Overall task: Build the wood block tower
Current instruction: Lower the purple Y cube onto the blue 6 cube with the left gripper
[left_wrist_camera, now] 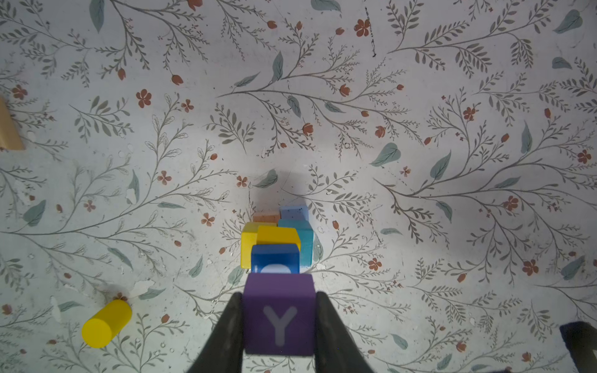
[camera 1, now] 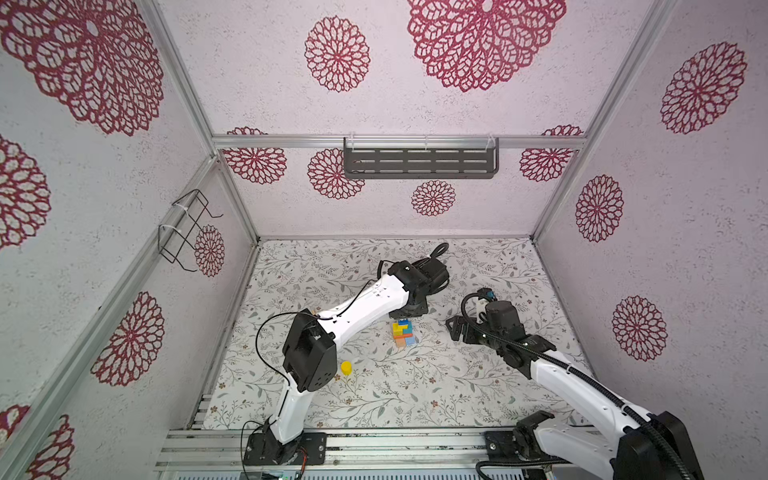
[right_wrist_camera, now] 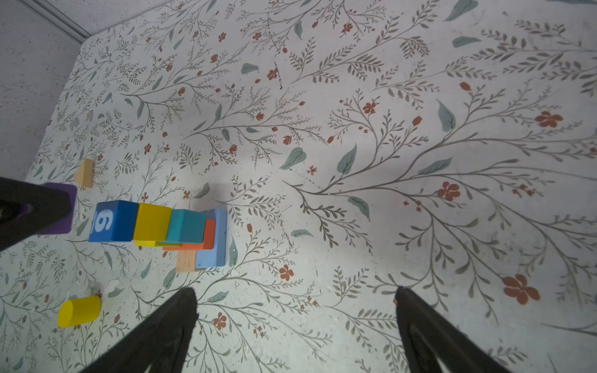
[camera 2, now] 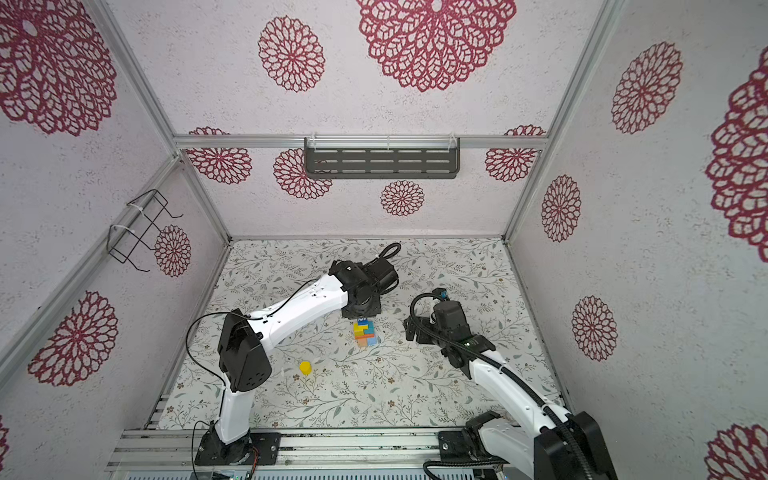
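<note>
Wood block tower (camera 1: 403, 332) stands mid-surface (camera 1: 415, 395), topped by a blue cube (right_wrist_camera: 113, 221). Left hand (left_wrist_camera: 279, 294) is partly closed, clamping a purple cube (left_wrist_camera: 279, 319) marked Y just above the tower, a gap between them. Right hand (right_wrist_camera: 295, 290) is spread wide and empty beside the tower. Yellow cylinder (left_wrist_camera: 106, 323) lies loose nearby.

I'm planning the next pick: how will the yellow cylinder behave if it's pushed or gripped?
The yellow cylinder stands on its flat end on the table, apart from the tower, so a low nudge would probably slide it. Knocked over, its round side would likely let it roll. Its smooth painted curve may slip or twist in a flat-sided grip.
</note>
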Motion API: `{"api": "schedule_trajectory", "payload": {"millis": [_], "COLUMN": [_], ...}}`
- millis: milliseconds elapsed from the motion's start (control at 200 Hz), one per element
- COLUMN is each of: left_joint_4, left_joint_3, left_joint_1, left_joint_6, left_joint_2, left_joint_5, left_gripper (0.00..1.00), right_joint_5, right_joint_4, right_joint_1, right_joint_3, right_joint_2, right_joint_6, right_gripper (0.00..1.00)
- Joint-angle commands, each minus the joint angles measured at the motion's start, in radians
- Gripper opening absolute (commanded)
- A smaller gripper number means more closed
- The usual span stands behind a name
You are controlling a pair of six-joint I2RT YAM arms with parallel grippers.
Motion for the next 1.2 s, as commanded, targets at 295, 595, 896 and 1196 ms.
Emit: {"api": "schedule_trajectory", "payload": {"millis": [295,595,896,1196], "left_joint_4": [0.028,0.032,0.042,0.045], "left_joint_3": [-0.025,-0.029,-0.047,-0.051], "left_joint_1": [-0.003,0.002,0.008,0.012], "left_joint_6": [-0.026,-0.024,-0.023,-0.021], "left_joint_2": [0.008,0.018,0.016,0.014], "left_joint_5": [-0.005,0.001,0.006,0.005], "left_gripper": [0.29,0.29,0.29,0.29], "right_joint_5": [-0.01,-0.011,-0.012,-0.014], "right_joint_4": [0.007,0.007,0.008,0.007], "right_joint_1": [-0.007,-0.007,-0.007,-0.007], "right_joint_3": [-0.005,-0.004,-0.004,-0.004], "right_joint_2": [-0.014,-0.015,-0.011,-0.01], "right_joint_6": [0.013,0.011,0.01,0.01], "right_gripper": [0.99,0.99,0.99,0.99]}}
